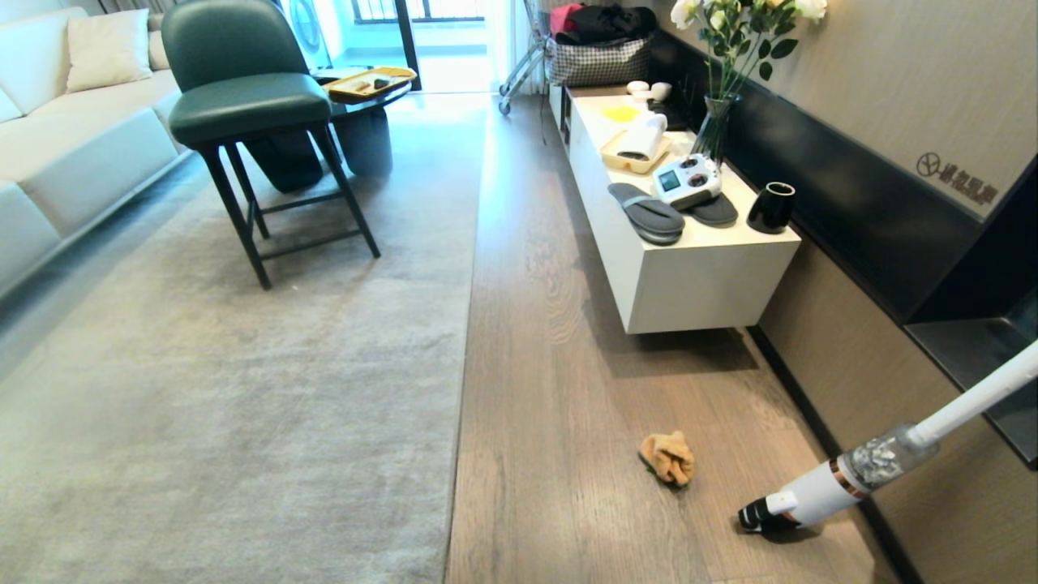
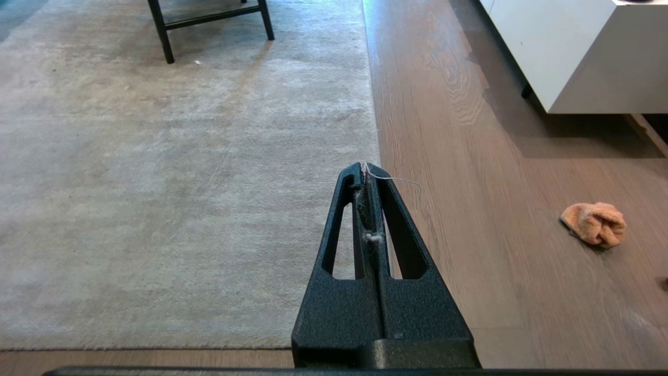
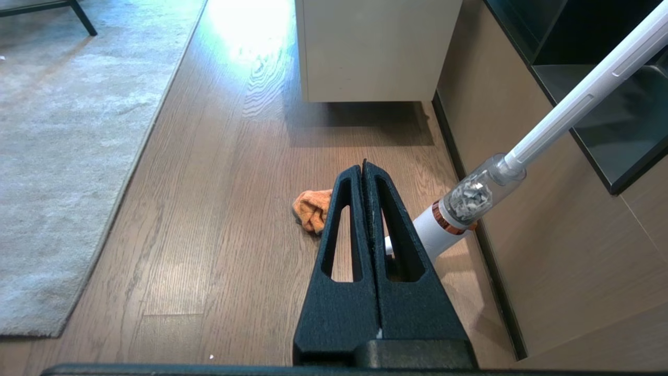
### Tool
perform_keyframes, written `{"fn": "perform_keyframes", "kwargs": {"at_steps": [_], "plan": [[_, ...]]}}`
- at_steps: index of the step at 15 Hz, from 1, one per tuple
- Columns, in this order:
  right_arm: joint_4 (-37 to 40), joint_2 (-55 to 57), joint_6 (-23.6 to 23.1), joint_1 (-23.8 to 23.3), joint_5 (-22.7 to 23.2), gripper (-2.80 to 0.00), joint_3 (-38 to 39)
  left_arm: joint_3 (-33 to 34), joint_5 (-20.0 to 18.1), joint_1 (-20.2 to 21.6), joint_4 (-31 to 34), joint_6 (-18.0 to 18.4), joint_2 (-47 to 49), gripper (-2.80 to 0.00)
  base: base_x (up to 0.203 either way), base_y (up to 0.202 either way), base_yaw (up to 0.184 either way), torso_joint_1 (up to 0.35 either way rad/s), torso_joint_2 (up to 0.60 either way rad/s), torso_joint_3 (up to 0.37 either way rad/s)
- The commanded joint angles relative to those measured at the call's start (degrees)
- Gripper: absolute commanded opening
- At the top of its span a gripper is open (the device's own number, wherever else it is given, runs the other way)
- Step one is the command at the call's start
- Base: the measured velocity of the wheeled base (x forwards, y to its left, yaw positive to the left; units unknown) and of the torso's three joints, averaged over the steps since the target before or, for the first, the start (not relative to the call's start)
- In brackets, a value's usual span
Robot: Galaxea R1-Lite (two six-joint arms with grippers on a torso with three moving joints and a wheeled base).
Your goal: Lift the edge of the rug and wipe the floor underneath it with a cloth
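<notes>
Rug edge [image 1: 470, 268] first: it's the straight right-hand border of a big pale grey short-pile rug [image 1: 243, 381] that fills the left side of the head view, lying flat on the floor, with its near corner showing in the right wrist view. Far left there's a cream sofa [image 1: 65, 138], then a dark green padded chair on black legs [image 1: 251, 122] standing on the rug, and behind that a dark round table with a yellow tray [image 1: 369, 83]. Just right of the rug edge runs the light brown wood-grain plank floor [image 1: 551, 341]. On that bare floor, well apart from the rug, sits the small orange-yellow cloth [image 1: 667, 458], all scrunched up. Further right is a low white cabinet [image 1: 689, 276] with a pair of grey slippers [image 1: 657, 215], a white controller-looking gadget [image 1: 687, 180], a black cup [image 1: 770, 208] and a glass vase of white flowers [image 1: 734, 49] on top. Near the right wall a white stick vacuum [image 1: 843, 478] leans with its head on the floor, close to the cloth. Neither arm is in the head view. Left gripper [image 2: 366, 169] hangs above the rug's border, fingers pressed together holding nothing, just bits of lint and a thread stuck on them. Right gripper [image 3: 364, 166] is above the bare floor near the cloth, also fully closed and empty
</notes>
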Motion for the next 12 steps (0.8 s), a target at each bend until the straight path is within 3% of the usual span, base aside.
{"fn": "perform_keyframes", "kwargs": {"at_steps": [1,7,12], "plan": [[-0.1,0.1,0.0,0.0,0.1,-2.8,0.0,0.0,0.0,0.0,0.0,0.0,0.0,-2.8,0.0,0.0,0.0,0.0,0.0,0.0],[0.0,0.1,-0.2,0.0,0.1,-2.8,0.0,0.0,-0.1,0.0,0.0,0.0,0.0,-2.8,0.0,0.0,0.0,-0.004,-0.01,-0.018],[0.0,0.1,-0.3,0.0,0.1,-2.8,0.0,0.0,0.0,0.1,0.0,0.0,0.0,-2.8,0.0,0.0,0.0,-0.041,-0.33,-0.39]]}}
